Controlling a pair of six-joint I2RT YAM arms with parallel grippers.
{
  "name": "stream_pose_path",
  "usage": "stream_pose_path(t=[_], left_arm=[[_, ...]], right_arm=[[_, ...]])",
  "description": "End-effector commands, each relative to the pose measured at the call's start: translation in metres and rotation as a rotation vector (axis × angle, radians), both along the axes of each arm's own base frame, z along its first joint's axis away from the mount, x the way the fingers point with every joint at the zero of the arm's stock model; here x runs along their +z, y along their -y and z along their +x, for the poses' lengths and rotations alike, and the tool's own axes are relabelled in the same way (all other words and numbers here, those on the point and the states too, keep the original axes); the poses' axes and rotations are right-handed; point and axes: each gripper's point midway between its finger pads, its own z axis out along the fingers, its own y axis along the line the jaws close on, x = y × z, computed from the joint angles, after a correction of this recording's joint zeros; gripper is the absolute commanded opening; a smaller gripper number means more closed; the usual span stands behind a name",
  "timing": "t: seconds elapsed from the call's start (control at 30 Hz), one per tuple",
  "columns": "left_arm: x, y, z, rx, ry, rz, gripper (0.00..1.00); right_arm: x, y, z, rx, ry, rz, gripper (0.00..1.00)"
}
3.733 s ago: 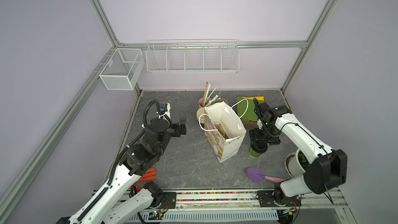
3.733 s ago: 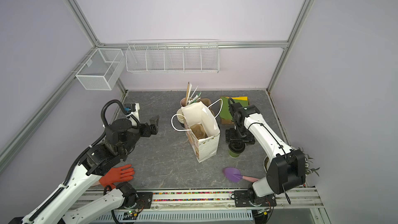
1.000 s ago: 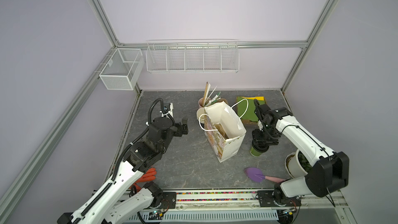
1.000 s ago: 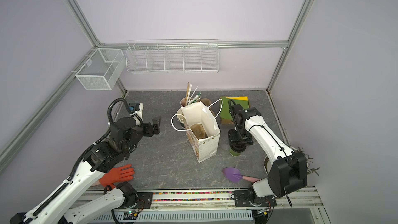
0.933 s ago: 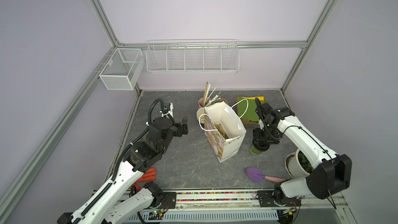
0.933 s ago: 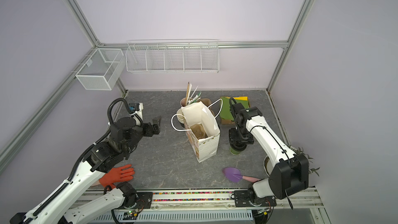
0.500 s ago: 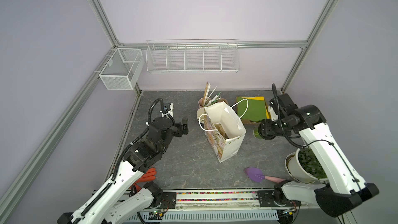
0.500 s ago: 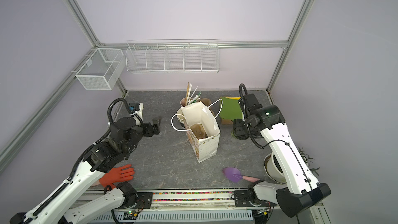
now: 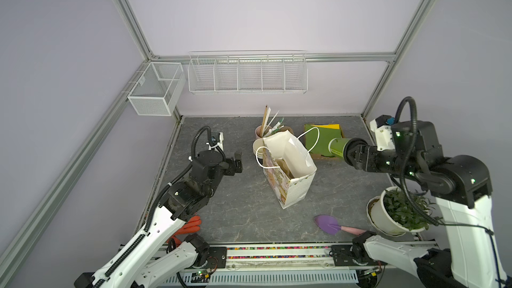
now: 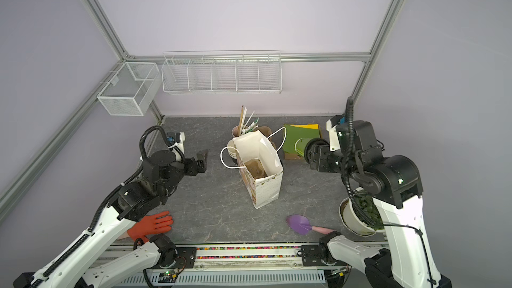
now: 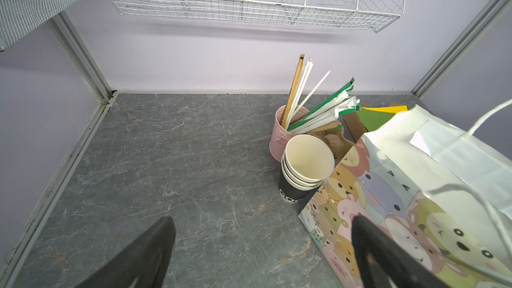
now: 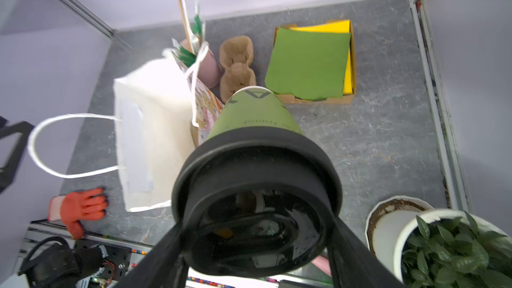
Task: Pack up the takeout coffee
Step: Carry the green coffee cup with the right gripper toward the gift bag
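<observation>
The grey table (image 9: 243,211) has a wire rack (image 9: 246,73) on the back wall above it and a mesh basket (image 9: 155,92) on the left wall. The right arm (image 9: 457,178) reaches in from the right, over the plant pot (image 9: 376,214). The left arm (image 9: 182,195) stretches in from the front left.

The bag (image 9: 288,170) stands upright mid-table with its mouth open and a brown carrier (image 10: 256,170) inside. Behind it to the right lies a tray (image 12: 349,59) of green and yellow sheets.

The cup (image 9: 336,146) is off the table. It hangs sideways in the air just right of the bag's top edge, with its base toward the bag and its lid (image 12: 257,162) toward the wrist. The right gripper (image 12: 257,217) is clamped on the lid, its fingers (image 12: 350,247) pressing the rim from either side.

The left gripper (image 11: 261,223) is spread wide and holds nothing. It hovers over bare table left of the bag and points at it.

A stack (image 11: 302,173) of black cups stands just beside the bag's back left corner, with the pink straw holder (image 11: 288,131) right behind it. An orange glove (image 10: 151,225) lies front left, partly under the left arm. A purple trowel (image 10: 299,224) lies front right, near the pot.
</observation>
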Motion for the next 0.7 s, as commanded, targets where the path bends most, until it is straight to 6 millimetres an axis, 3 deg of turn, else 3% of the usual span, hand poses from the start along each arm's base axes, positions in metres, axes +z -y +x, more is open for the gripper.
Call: stream_pose_path(t=[0.0, 0.23, 0.43, 0.67], left_arm=[[-0.006, -0.001, 0.000, -0.005, -0.012, 0.026, 0.99], [-0.006, -0.001, 0.000, -0.005, -0.013, 0.028, 0.99], [-0.006, -0.001, 0.000, -0.003, -0.013, 0.031, 0.99], [-0.005, -0.003, 0.000, 0.000, -0.008, 0.031, 0.99]], right_arm=[[0.030, -0.015, -0.003, 0.055, 0.109, 0.126, 0.73], [0.054, -0.049, -0.004, 0.189, 0.143, 0.249, 0.73], [0.043, -0.080, 0.006, 0.263, 0.094, 0.180, 0.72], [0.017, -0.115, 0.015, 0.306, -0.023, 0.001, 0.73]])
